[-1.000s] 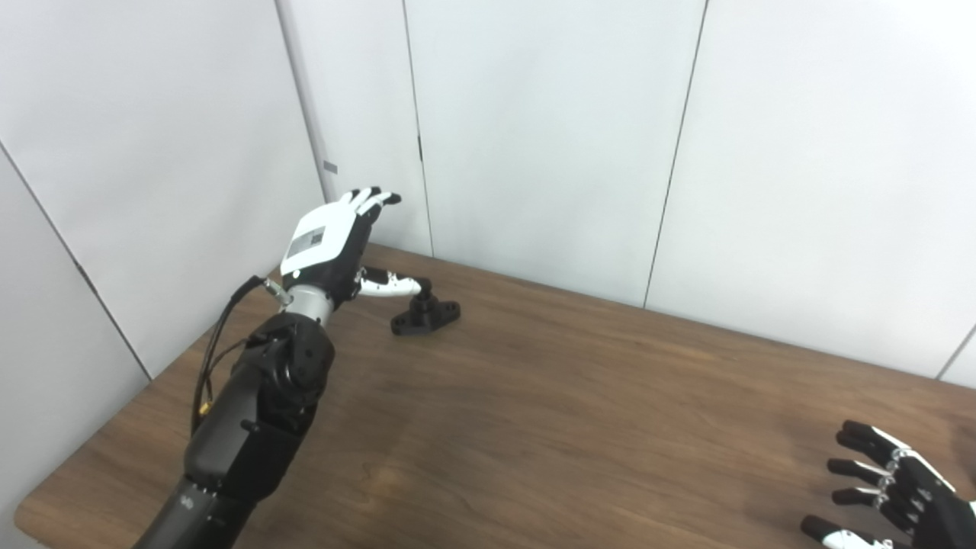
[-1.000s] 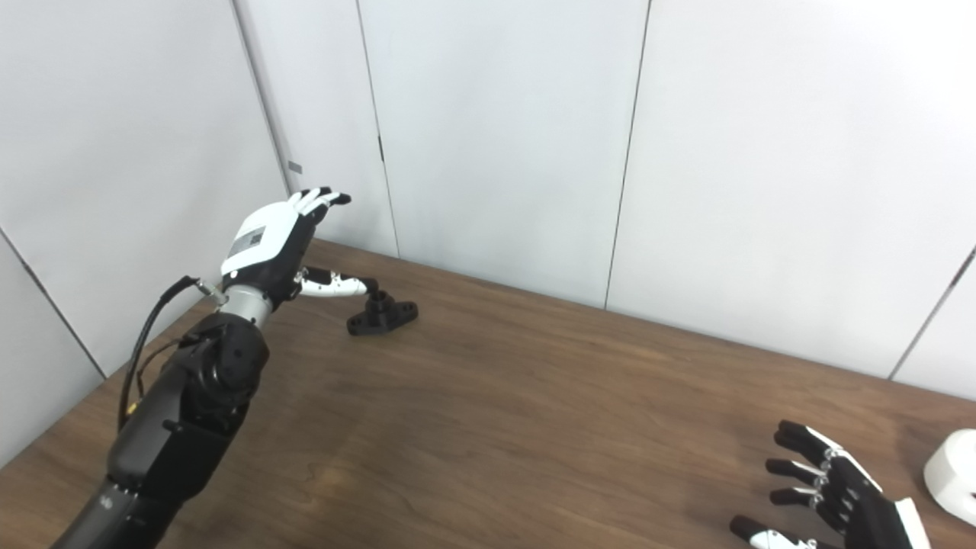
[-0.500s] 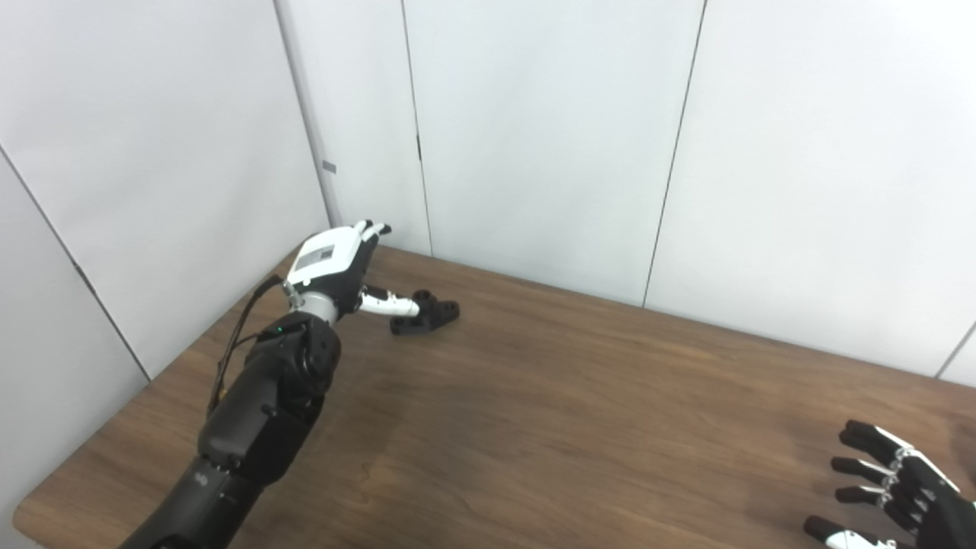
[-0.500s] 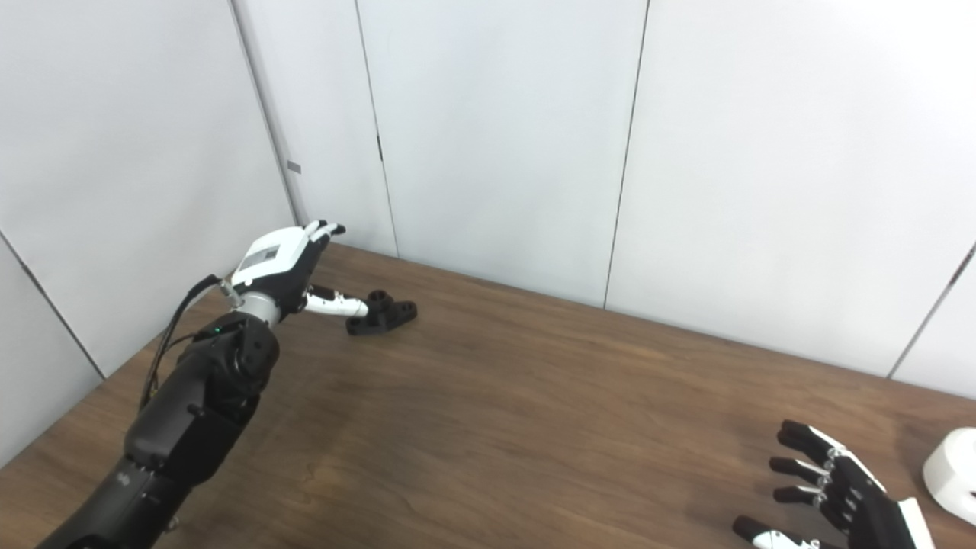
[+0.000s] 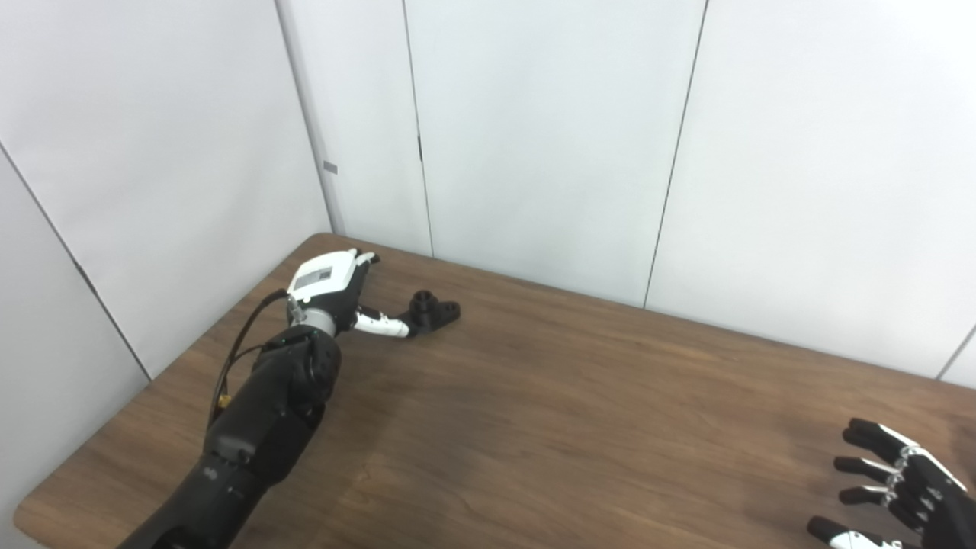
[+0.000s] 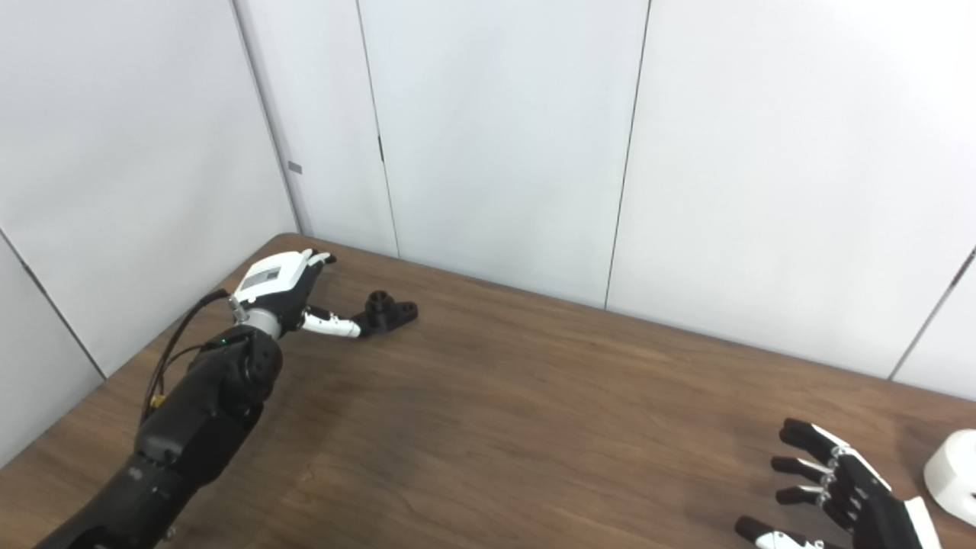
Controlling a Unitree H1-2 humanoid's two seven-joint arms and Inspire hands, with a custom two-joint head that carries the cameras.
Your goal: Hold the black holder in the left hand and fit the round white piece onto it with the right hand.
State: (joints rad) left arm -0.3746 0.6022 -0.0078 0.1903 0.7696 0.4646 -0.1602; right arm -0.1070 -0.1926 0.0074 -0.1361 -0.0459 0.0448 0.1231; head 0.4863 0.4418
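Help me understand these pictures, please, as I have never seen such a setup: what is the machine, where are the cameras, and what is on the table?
This is a humanoid robot with two arms, each ending in a hand with fingers and a thumb. Both pictures come from two cameras side by side on its head, so they show one scene from slightly different spots. The arms enter from the bottom edge. On the wooden table lies a black holder near the far left corner. The left hand is low beside it, thumb reaching to it, but has not closed on it. The right hand waits open at the lower right, holding nothing. The round white piece sits at the right edge, seen only in the right eye view.
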